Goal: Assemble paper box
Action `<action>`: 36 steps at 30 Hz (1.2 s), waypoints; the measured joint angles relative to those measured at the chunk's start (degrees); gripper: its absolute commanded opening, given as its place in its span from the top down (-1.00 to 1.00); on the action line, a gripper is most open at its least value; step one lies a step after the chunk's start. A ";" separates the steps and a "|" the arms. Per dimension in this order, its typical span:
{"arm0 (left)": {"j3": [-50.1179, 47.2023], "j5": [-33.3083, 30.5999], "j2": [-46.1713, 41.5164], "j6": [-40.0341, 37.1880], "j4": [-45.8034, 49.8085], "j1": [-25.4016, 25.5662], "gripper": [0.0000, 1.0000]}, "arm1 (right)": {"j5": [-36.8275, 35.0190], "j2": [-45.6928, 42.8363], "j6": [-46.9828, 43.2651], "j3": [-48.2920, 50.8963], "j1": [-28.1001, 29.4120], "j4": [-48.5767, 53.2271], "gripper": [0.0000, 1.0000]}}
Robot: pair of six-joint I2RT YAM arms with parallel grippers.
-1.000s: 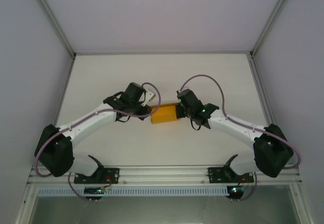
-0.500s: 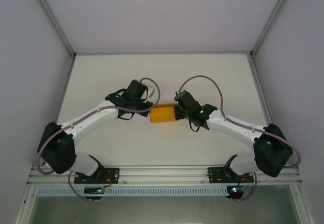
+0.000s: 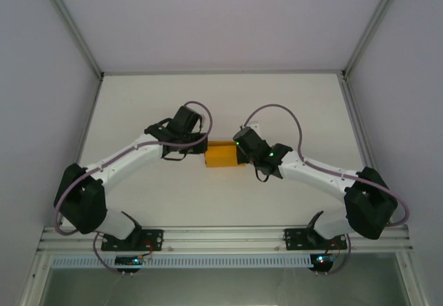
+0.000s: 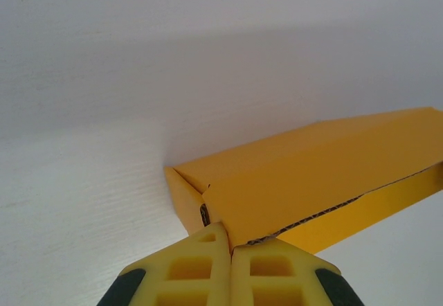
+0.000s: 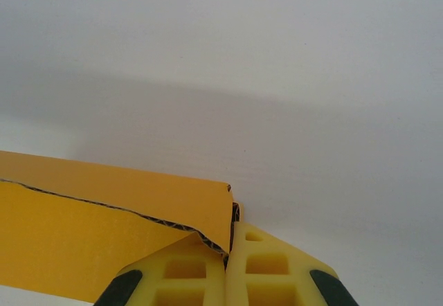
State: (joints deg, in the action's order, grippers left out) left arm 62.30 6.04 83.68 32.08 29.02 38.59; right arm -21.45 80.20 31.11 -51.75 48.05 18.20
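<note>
The left claw (image 4: 230,242) is pressed together at the paper box's (image 3: 221,156) 9 o'clock end, pinching a thin card edge there. The orange-yellow box lies folded near the middle of the white tabletop (image 3: 221,102). The right claw (image 5: 228,244), likewise pressed together, nips the card edge at the 3 o'clock end.

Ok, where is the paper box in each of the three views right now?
Top external: the paper box lies at mid-table, between the left gripper and the right gripper.
Left wrist: it runs from centre to the right edge, its near corner pinched in the left gripper's shut jaws.
Right wrist: lower left, its right end in the right gripper's shut jaws.
Shared landmark: the white table under the box.
</note>
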 measured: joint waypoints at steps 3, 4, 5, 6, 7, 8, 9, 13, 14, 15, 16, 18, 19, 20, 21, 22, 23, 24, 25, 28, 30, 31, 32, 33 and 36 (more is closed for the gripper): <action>-1.03 -0.31 -0.15 0.59 -1.92 0.07 1.00 | -0.55 0.00 0.22 0.11 0.20 -0.04 1.00; -1.79 -0.55 -0.48 0.55 -2.99 0.15 1.00 | -1.03 0.00 0.17 0.26 0.42 -0.22 1.00; -2.78 -0.83 -0.98 0.42 -4.11 0.37 1.00 | -1.57 0.00 0.11 0.52 0.66 -0.59 1.00; -4.13 -1.75 -1.84 0.09 -5.46 0.96 1.00 | -2.38 -0.02 -0.04 0.96 1.03 -1.20 1.00; -5.35 -2.95 -2.64 -0.22 -6.51 1.75 1.00 | -3.26 -0.07 -0.24 1.49 1.42 -1.90 1.00; -6.45 -4.35 -3.41 -0.61 -7.41 2.71 1.00 | -4.15 -0.20 -0.48 2.12 1.86 -2.67 1.00; -7.82 -6.38 -4.31 -1.27 -8.37 4.13 1.00 | -5.03 -0.44 -0.74 2.97 2.27 -3.67 1.00; -10.56 -11.39 -5.40 -2.51 -11.15 7.32 1.00 | -6.51 -1.99 -2.03 6.56 2.64 -8.52 1.00; -11.15 -11.96 -5.38 -2.64 -12.15 7.56 1.00 | -6.73 -2.34 -2.27 7.48 2.64 -9.84 1.00; -11.69 -12.35 -5.35 -2.67 -13.05 7.69 1.00 | -6.88 -2.60 -2.49 8.24 2.67 -10.99 0.99; -12.20 -12.76 -5.35 -2.73 -13.84 7.87 1.00 | -6.91 -2.84 -2.67 8.79 2.67 -11.85 0.98; -13.03 -13.64 -5.25 -2.91 -15.06 8.39 1.00 | -6.91 -3.26 -3.34 9.60 2.67 -13.20 0.89; -13.25 -13.99 -5.18 -2.93 -15.45 8.55 1.00 | -6.86 -3.45 -3.52 9.84 2.67 -13.46 0.81; -13.38 -14.40 -5.16 -2.97 -15.78 8.72 1.00 | -6.71 -3.65 -3.69 10.01 2.67 -13.57 0.79; -13.40 -14.67 -5.11 -3.06 -15.87 8.81 1.00 | -6.45 -3.87 -3.91 10.14 2.64 -13.53 0.78; -13.40 -14.93 -4.92 -3.04 -16.00 8.94 1.00 | -6.10 -4.11 -3.98 10.25 2.58 -13.46 0.74; -13.40 -15.37 -4.81 -3.06 -16.24 9.09 1.00 | -5.16 -4.66 -4.15 10.29 2.27 -13.09 0.66; -13.40 -15.69 -4.74 -3.08 -16.39 9.18 1.00 | -3.96 -5.18 -4.48 10.36 1.92 -12.63 0.57; -13.40 -15.85 -4.52 -3.10 -16.68 9.22 1.00 | -2.34 -5.81 -5.03 10.47 1.51 -12.35 0.53; -13.38 -16.39 -3.98 -3.23 -17.68 9.57 1.00 | 3.96 -8.52 -6.78 11.52 -0.35 -11.65 0.29; -13.35 -16.59 -3.63 -3.54 -18.29 10.01 1.00 | 8.20 -10.32 -7.58 12.41 -2.01 -11.58 0.03; -13.33 -16.61 -3.34 -3.63 -18.69 10.40 1.00 | 10.56 -11.32 -7.85 12.72 -3.15 -11.43 -0.15; -13.27 -16.61 -3.19 -3.76 -18.93 10.80 1.00 | 12.37 -12.11 -8.07 12.85 -4.11 -11.28 -0.33; -13.18 -16.59 -2.97 -4.00 -19.17 11.17 1.00 | 13.88 -12.85 -8.24 12.87 -5.01 -11.10 -0.48; -12.92 -16.59 -2.49 -4.24 -19.76 12.02 1.00 | 17.46 -15.32 -8.17 12.92 -7.13 -11.21 -0.74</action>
State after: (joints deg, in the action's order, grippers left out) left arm 49.39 -10.55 81.19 27.83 9.26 50.61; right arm -3.99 64.88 22.94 -38.83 40.93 6.98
